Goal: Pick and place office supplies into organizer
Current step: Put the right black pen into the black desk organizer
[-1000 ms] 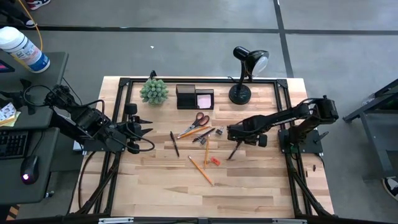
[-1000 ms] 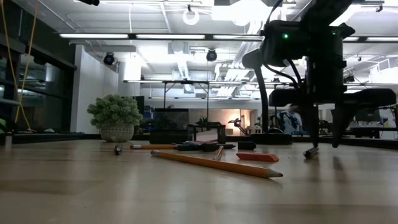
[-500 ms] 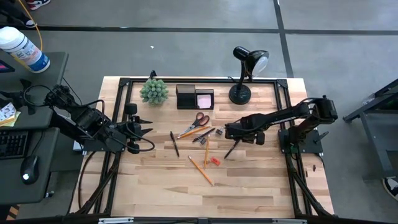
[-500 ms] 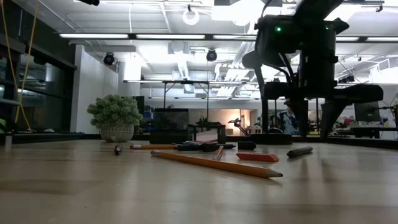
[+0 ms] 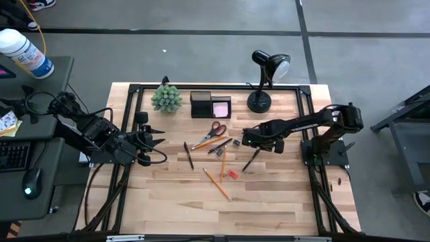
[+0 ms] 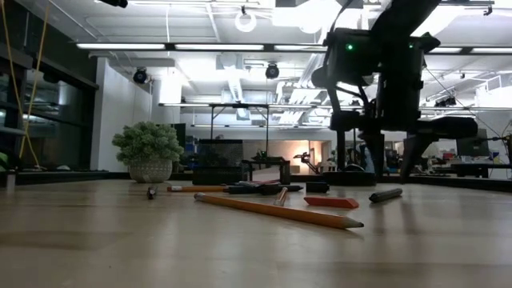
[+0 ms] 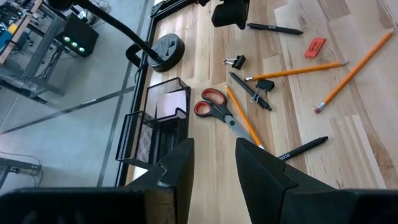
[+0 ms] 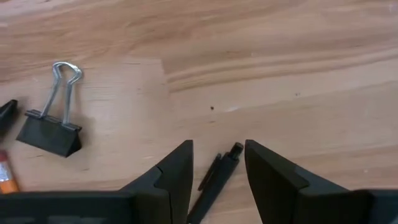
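Robotics lab: wooden surface (image 5: 269,195) on a black metal frame (image 5: 127,101), bare concrete floor (image 5: 201,60), computer keyboard (image 5: 13,154) beside it, exposed ceiling ducts (image 6: 232,76).

A black desk lamp (image 5: 265,81) and a green spiky plant (image 5: 166,98) stand along the table's (image 5: 269,195) far edge.

- Supplies are crowding the counter (image 5: 269,195) centre: scissors (image 5: 213,132), pencils (image 5: 216,183), eraser (image 5: 232,174), pens.
- Lamp (image 5: 263,81), organizer (image 5: 209,105) and plant (image 5: 166,98) are lining the far edge.
- Near half of the counter is lying bare, passable.
- Right tool (image 5: 246,140) is hanging over a dark pen (image 5: 251,159), blocking that approach.
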You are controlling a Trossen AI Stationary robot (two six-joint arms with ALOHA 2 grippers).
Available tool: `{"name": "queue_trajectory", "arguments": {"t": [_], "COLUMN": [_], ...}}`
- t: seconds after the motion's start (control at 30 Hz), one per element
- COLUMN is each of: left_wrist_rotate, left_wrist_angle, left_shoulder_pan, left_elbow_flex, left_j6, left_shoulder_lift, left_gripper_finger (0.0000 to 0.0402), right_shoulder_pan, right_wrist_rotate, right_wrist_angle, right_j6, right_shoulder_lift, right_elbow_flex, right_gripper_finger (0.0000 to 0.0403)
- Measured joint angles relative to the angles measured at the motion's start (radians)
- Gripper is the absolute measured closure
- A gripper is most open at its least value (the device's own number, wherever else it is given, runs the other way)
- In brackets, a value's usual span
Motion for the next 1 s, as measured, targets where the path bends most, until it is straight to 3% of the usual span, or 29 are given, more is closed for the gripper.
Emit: {"name": "queue_trajectory", "arguments": {"t": [0.53, 1.0], "left_wrist_rotate": [0.007, 0.006], "left_wrist_angle": [0.0, 0.0], "left_shoulder_pan": [0.0, 0.0], "left_elbow_flex": [0.0, 0.0], "left_j6": [0.008, 0.008], "left_shoulder_lift": [0.0, 0.0], "left_gripper_finger": [0.0295, 0.0295], "right_shoulder_pan": [0.006, 0.006], "right_wrist_rotate": [-0.04, -0.016], "right_wrist_angle": [0.037, 0.069], "right_j6": [-0.004, -0.043], "right_shoulder_lift": [0.059, 0.06], "right_elbow_flex": [0.0, 0.0], "right_gripper_finger": [0.027, 0.0363]}}
